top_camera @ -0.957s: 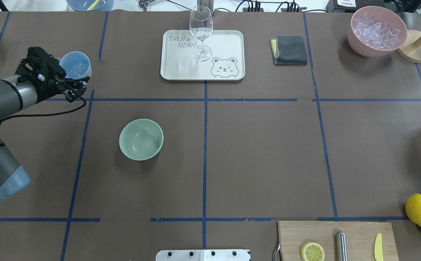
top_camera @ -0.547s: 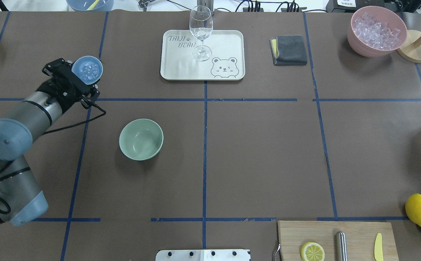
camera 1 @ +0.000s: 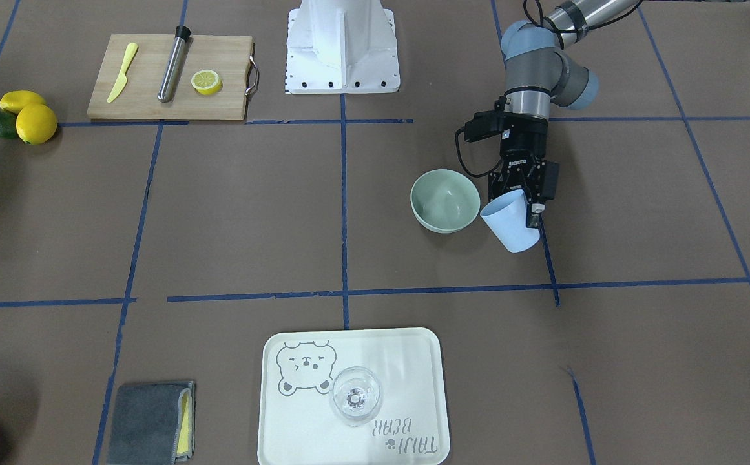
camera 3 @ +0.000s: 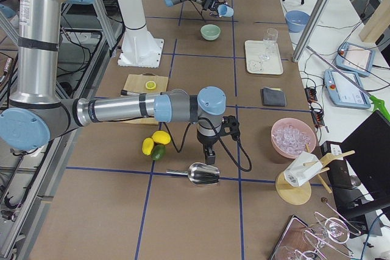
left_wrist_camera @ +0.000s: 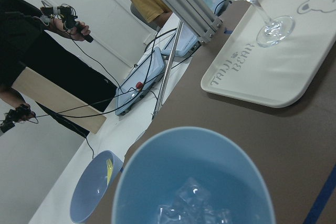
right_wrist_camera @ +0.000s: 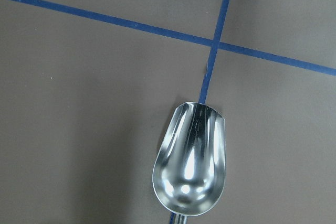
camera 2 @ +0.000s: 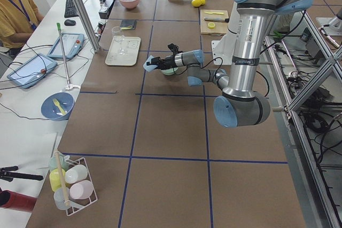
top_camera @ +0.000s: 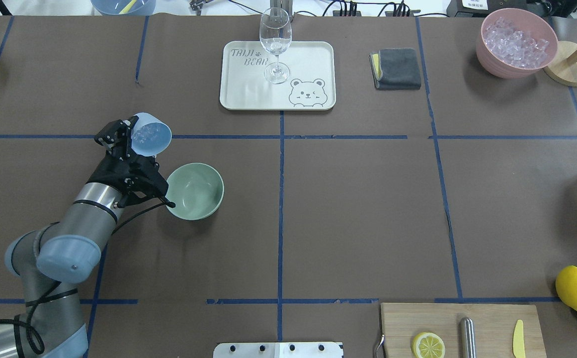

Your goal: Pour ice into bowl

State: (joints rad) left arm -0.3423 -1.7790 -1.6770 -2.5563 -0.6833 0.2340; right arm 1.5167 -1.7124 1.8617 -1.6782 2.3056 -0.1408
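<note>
Ice [left_wrist_camera: 191, 205] sits in the blue cup [camera 1: 510, 226], left of centre in the overhead view, up-left of the bowl [top_camera: 195, 191] and not clearly over it. Left gripper [camera 1: 522, 195] is clamped on the cup. Tip from here and cubes probably clip the rim and skid across the table [top_camera: 358, 209]. Right gripper [camera 3: 209, 150]: empty, above the metal scoop; can't tell whether it's open or closed.

Bright, even light comes from above; the matte brown table [top_camera: 368, 209] takes only soft shadows, like the one at 6 o'clock of the pale sage-green round bowl [top_camera: 195, 191]. The shiny metal scoop [right_wrist_camera: 191, 166] carries white glare near its 6 o'clock end, and the light blue plastic cup [left_wrist_camera: 157, 171], close to the left wrist lens, looks soft.
</note>
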